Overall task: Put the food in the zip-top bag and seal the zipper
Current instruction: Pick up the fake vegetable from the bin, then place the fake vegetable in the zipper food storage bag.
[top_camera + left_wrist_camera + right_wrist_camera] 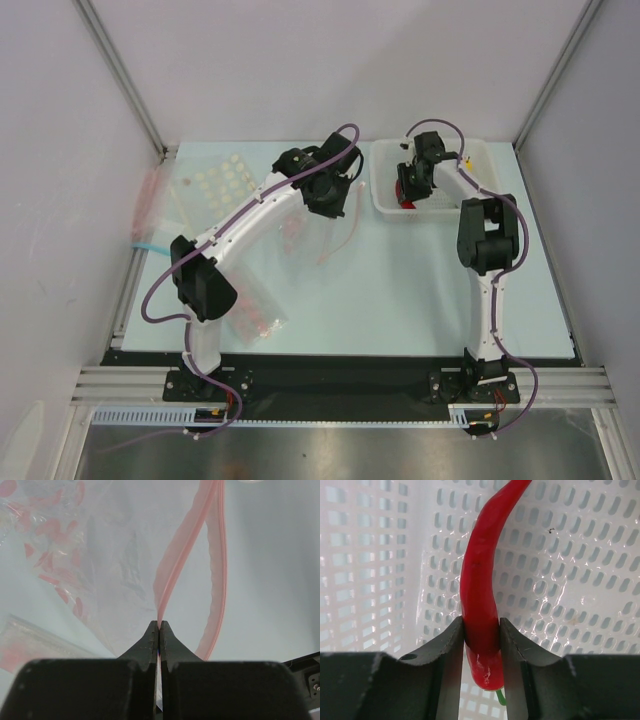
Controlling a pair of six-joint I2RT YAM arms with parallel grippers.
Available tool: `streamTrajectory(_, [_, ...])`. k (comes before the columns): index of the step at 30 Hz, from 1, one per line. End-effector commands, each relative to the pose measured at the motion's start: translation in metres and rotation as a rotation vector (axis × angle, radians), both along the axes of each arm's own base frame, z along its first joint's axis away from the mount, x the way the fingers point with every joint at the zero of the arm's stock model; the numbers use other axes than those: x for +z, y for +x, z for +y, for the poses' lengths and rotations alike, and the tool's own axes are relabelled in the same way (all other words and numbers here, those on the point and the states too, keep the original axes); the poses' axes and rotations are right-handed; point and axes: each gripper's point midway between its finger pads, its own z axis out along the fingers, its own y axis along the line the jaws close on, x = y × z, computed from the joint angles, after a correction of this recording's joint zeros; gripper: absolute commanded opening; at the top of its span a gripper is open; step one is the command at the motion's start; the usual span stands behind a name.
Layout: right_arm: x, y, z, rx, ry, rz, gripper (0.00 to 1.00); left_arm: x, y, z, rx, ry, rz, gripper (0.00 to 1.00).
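Observation:
My left gripper point(159, 624) is shut on the pink-red zipper point(172, 565) of the clear zip-top bag point(117, 575) and holds that mouth edge up; the mouth gapes, the other lip point(220, 580) curving away to the right. In the top view the left gripper point(328, 195) is at mid-table with the bag point(318, 232) under it. My right gripper point(481, 625) is shut on the red chili pepper point(481, 580) inside the white basket point(570, 555). In the top view it point(408, 188) is in the basket point(385, 165). The pear, green fruit and beige bulb are hidden.
A flat packet of pale round pieces point(215, 182) lies at the back left. A packet of pink-red round pieces point(255, 318) lies by the left arm's base; more such pieces point(55, 535) show through plastic in the left wrist view. Grey walls enclose the table.

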Motion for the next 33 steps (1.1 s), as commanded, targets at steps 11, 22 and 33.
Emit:
streamTrajectory(11, [0.153,-0.024,0.026,0.03,0.359,-0.2,0.2,0.021,0.004,0.0,-0.012,-0.048,-0.053,0.0])
streamTrajectory(22, [0.218,-0.155,0.076,0.183,0.572,-0.181,0.19,0.022,0.006,-0.005,-0.008,-0.073,-0.058,0.0])
streamTrajectory(33, [0.232,-0.269,0.109,0.319,0.665,-0.087,0.18,0.022,0.001,-0.007,-0.014,-0.09,-0.056,0.0])
